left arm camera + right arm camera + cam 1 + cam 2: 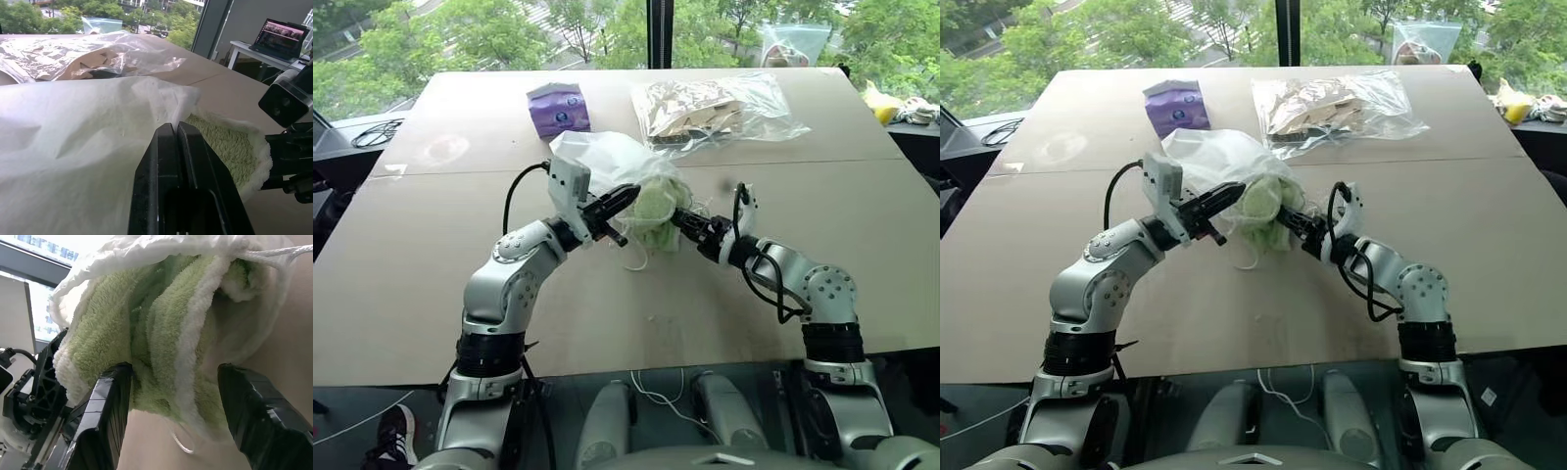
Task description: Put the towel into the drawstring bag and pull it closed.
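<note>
The drawstring bag (pixel 607 162) lies near the middle of the brown table (pixel 460 284), its mouth turned toward the right gripper, and the towel (pixel 653 209) sits stuffed in that mouth, a green fold with a pale edge still bulging out past the white rim. The left gripper (pixel 625 199) has its two black fingers clenched tight on the bag's fabric at the rim (the wrist view shows them pressed flat together, with white cloth behind their tips). The right gripper (pixel 178 399) faces the towel from the other side with its fingers spread apart, one on each flank of the hanging fold and not pinching it. A loop of white cord (pixel 638 260) trails onto the table below the mouth. Behind the bag lie a purple tissue pack (pixel 558 108) and a clear plastic bag (pixel 715 108) with brown contents.
</note>
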Robot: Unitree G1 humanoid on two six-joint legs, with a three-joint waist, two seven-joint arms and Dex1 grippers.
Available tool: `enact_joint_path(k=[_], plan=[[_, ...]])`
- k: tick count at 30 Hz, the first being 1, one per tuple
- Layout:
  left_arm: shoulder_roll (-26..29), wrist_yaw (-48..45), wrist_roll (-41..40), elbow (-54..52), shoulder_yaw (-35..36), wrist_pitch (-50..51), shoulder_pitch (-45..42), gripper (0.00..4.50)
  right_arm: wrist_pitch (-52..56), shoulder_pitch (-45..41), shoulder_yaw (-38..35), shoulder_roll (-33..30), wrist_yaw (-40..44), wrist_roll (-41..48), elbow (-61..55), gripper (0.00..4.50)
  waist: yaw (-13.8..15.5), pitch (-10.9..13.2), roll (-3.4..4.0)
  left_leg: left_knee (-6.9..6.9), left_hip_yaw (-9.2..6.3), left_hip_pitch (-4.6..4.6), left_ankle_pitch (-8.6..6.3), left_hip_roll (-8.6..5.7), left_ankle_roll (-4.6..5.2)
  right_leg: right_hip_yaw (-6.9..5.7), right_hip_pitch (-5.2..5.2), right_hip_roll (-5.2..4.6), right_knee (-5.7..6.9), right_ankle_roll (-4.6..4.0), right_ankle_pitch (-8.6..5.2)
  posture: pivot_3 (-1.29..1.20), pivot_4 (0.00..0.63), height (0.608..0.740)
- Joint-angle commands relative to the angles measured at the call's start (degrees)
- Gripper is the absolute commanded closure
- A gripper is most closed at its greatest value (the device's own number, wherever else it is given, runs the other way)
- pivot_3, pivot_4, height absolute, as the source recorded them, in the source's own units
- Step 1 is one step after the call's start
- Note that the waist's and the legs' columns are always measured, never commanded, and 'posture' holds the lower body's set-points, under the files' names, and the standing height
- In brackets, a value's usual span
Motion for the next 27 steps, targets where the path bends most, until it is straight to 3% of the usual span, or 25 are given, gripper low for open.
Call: enact_joint_path(k=[1, 4, 5, 12, 22, 26, 27], plan=[[0.1, -0.4, -0.8, -1.6, 0.5, -0.1, -0.5, 4.5, 0.8, 1.7, 2.9, -2.8, 8.0, -4.6, -5.3, 1.52, 0.1, 0.0, 0.0, 0.0, 0.02, 0.0, 0.0, -0.01, 0.0, 0.01, 0.0, -0.01, -0.01, 0.0, 0.0, 0.0, 0.15, 0.74], [0.1, -0.7, -0.7, -1.8, 0.2, 0.0, -0.2, 4.5, 1.1, 2.9, 5.0, -3.9, 12.6, -7.5, -6.9, 0.28, -0.1, 0.0, -0.01, 0.01, 0.03, 0.01, 0.0, -0.01, 0.0, 0.03, 0.0, -0.01, 0.0, 0.03, -0.02, 0.0, 0.15, 0.74], [0.1, -0.7, -0.7, -1.8, 0.2, 0.1, -0.1, 4.5, 0.7, 3.1, 5.9, -4.1, 14.0, -9.2, -7.6, 0.13, -0.1, 0.0, -0.01, 0.0, 0.03, 0.04, 0.0, 0.0, 0.0, 0.04, 0.0, 0.01, 0.01, 0.05, -0.03, 0.0, 0.15, 0.74], [0.3, -1.0, -0.5, -2.1, -0.1, 0.3, 0.2, 4.5, -0.6, 3.3, 8.4, -1.4, 16.8, -16.0, -9.2, 0.13, -0.1, 0.0, -0.02, 0.03, 0.02, 0.06, 0.0, 0.02, 0.0, 0.03, 0.0, 0.03, 0.06, 0.15, -0.09, 0.0, 0.15, 0.74], [0.5, -1.1, -0.4, -2.9, -0.3, 0.4, 1.5, 4.5, -3.6, -3.2, -1.7, 14.0, 2.9, -14.5, -1.0, 0.13, 0.0, 0.0, -0.02, 0.04, 0.01, 0.06, 0.0, 0.02, -0.01, 0.03, -0.01, 0.02, 0.07, 0.06, -0.03, 0.0, 0.15, 0.74], [0.4, -1.2, -0.3, -3.0, -0.6, 0.2, 1.8, 4.5, -3.9, -4.7, -3.1, 15.4, -1.4, -18.0, 0.8, 0.13, 0.1, 0.0, -0.02, 0.03, -0.02, 0.03, 0.0, 0.02, -0.01, 0.0, -0.01, 0.02, 0.05, -0.03, 0.02, 0.0, 0.15, 0.74], [0.4, -1.2, -0.3, -3.0, -0.6, 0.2, 1.8, 4.5, -3.9, -4.7, -3.0, 15.4, -2.2, -18.9, 1.0, 0.65, 0.1, 0.0, -0.02, 0.03, -0.01, 0.02, 0.0, 0.01, -0.01, 0.0, -0.01, 0.0, 0.05, -0.04, 0.02, 0.0, 0.15, 0.74]])
